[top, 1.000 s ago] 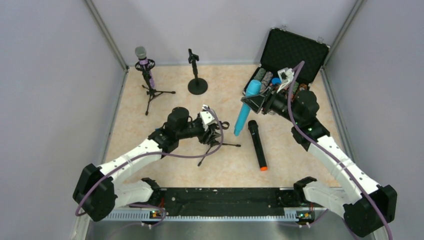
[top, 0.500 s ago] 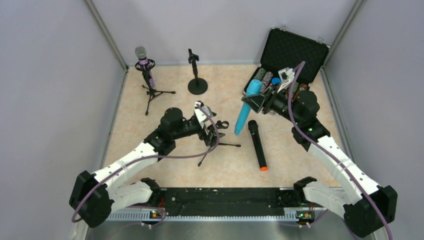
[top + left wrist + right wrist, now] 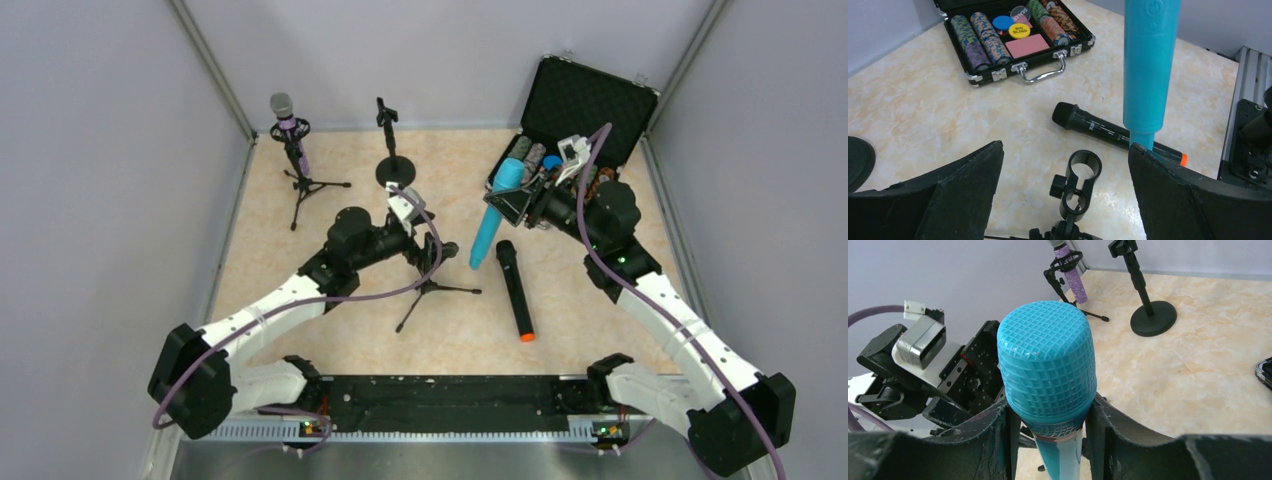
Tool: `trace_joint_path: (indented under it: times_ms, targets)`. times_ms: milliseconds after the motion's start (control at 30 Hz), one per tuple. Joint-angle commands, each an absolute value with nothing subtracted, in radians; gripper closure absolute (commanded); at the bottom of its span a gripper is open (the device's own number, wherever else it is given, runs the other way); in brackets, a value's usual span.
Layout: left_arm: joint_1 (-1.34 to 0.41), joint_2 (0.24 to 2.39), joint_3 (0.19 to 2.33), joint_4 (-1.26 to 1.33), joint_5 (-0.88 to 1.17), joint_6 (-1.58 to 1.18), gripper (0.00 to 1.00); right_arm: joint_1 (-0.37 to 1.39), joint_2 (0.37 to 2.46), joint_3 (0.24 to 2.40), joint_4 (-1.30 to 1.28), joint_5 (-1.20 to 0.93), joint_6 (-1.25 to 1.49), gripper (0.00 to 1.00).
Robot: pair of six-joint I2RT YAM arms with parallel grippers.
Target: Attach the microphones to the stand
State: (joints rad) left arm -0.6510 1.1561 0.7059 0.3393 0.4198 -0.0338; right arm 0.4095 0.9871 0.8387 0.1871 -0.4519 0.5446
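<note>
My right gripper (image 3: 503,203) is shut on the light blue microphone (image 3: 487,228) just below its head (image 3: 1048,360), holding it upright, tail down, above the table. A small tripod stand (image 3: 432,288) is in the middle, its empty ring clip (image 3: 1083,172) between my left gripper's (image 3: 1065,147) wide-open fingers, untouched. The blue microphone's tail (image 3: 1147,75) hangs just right of the clip. The black microphone (image 3: 515,290) with an orange end lies flat on the table. The purple microphone (image 3: 290,128) sits in a tripod stand at the back left.
A round-base stand (image 3: 394,165) with an empty clip is at the back centre. An open black case (image 3: 585,100) of poker chips lies at the back right, behind my right arm. Grey walls close in both sides and the back.
My left gripper has opened, let go of the middle tripod stand and moved slightly up. The stand now stands by itself. The right arm and blue microphone have not moved.
</note>
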Motion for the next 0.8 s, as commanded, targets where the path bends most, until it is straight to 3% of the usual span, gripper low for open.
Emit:
trace_joint_path:
  times_ms: [0,367,767]
  targets:
    - [-0.646,1.18,0.794,0.414,0.353,-0.086,0.01,0.405,0.962,0.864,0.239,-0.449,0.53,1.0]
    - [-0.593,1.15,0.831,0.297,0.273,-0.039,0.01,0.405,0.983,0.87,0.3,-0.478,0.518,1.0]
    - [-0.58,1.005,0.715,0.222,0.231,0.129,0.01,0.405,1.046,0.94,0.358,-0.581,0.42,1.0]
